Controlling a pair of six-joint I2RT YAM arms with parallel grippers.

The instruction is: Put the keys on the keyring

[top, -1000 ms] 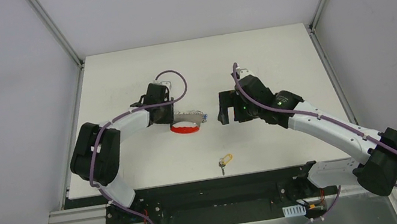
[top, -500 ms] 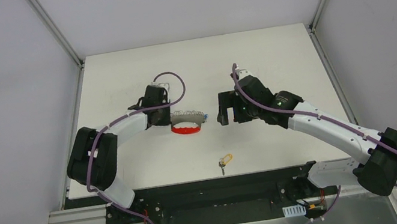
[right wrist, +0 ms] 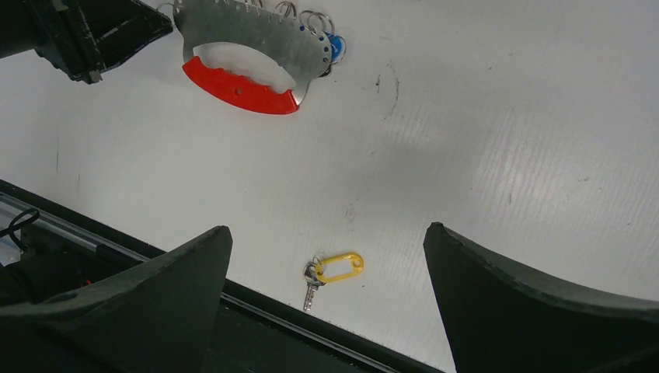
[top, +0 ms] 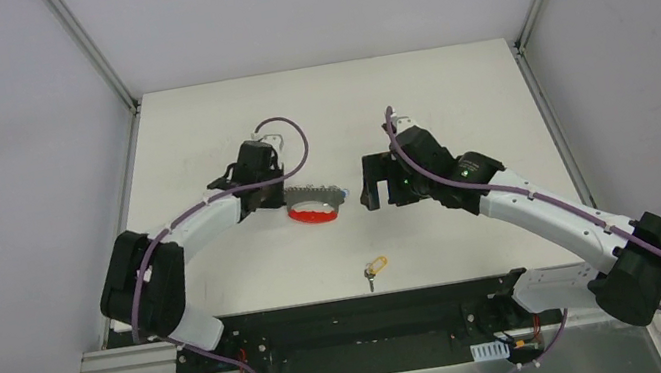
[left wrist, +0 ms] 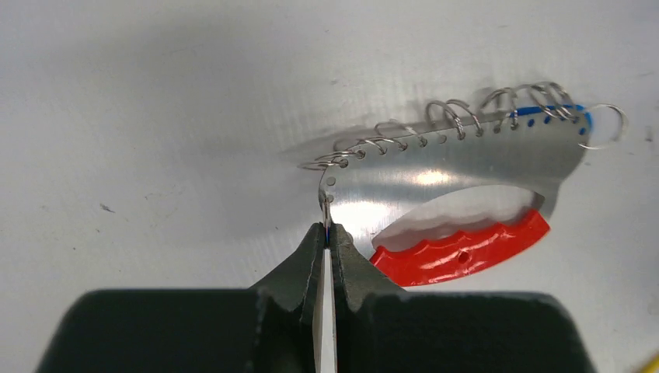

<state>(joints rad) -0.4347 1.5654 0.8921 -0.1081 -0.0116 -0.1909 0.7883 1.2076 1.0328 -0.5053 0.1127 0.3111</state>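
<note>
While both arms reach out over it, the white bench carries only two small things. The left arm curves out from its base and in toward the middle. The right arm stretches in from the other side, so the two wrists face each other across a gap.

The left jaws are pinched tight on the keyring, nipping the thin edge at one end of its curved silver plate. A row of small wire rings runs along the plate's outer curve. A red wavy strap spans the inner side, and a bit of blue tag shows at the far end. From the overhead camera the keyring sits just beside the left wrist, about mid-bench. It may be tipped up a little off the surface, but the shadow beneath it does not let me say for sure.

The right jaws stand wide open and hold nothing, hovering above the bench to the right of the keyring and not touching it.

The key lies flat by the near edge of the bench, between the two arm bases and well apart from the keyring. The right wrist camera shows this key below the spread jaws, its yellow oval loop angled away from the edge and its small silver blade pointing toward the black rail.
</note>
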